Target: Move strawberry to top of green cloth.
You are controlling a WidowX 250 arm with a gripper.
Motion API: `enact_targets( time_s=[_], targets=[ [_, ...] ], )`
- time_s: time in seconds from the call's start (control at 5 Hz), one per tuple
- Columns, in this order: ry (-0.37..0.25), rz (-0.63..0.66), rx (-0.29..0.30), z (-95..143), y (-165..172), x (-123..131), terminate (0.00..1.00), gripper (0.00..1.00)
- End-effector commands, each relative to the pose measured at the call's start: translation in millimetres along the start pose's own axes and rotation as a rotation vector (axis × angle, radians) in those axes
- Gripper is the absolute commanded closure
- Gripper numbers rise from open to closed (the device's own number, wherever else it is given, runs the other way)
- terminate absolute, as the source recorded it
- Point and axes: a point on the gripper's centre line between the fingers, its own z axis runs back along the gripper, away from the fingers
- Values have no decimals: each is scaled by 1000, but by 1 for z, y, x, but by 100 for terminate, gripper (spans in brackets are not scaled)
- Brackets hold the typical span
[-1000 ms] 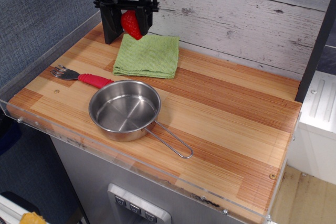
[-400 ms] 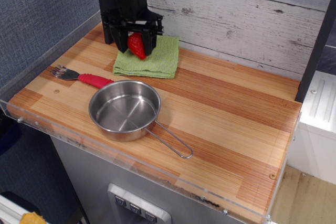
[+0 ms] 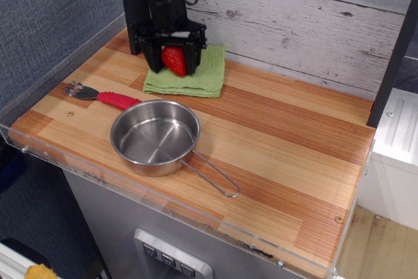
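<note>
The glossy red strawberry (image 3: 175, 61) sits between the black fingers of my gripper (image 3: 175, 63), which is shut on it. The gripper stands low over the light green cloth (image 3: 199, 76) at the back left of the wooden table, with the strawberry's tip at or just above the cloth. I cannot tell whether it touches. The gripper and arm hide the cloth's left part.
A steel pan (image 3: 155, 136) with a wire handle stands in front of the cloth. A red-handled fork (image 3: 104, 96) lies to its left. A clear plastic rim (image 3: 59, 155) runs along the table's front and right edges. A white plank wall is behind.
My gripper has come down and slightly right with the strawberry, from above the cloth's back left corner to low over the cloth.
</note>
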Motion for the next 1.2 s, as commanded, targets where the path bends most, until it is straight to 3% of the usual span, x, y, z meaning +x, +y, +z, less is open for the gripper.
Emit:
enact_targets(
  time_s=[0.0, 0.2, 0.6, 1.0],
  targets=[
    [-67, -5, 0, 30, -7, -3, 0, 0],
    [-89, -4, -8, 41, -9, -3, 0, 0],
    [-228, -22, -2, 99, -17, 0, 0, 0],
    [-304, -41, -11, 146, -28, -21, 0, 0]
  ],
)
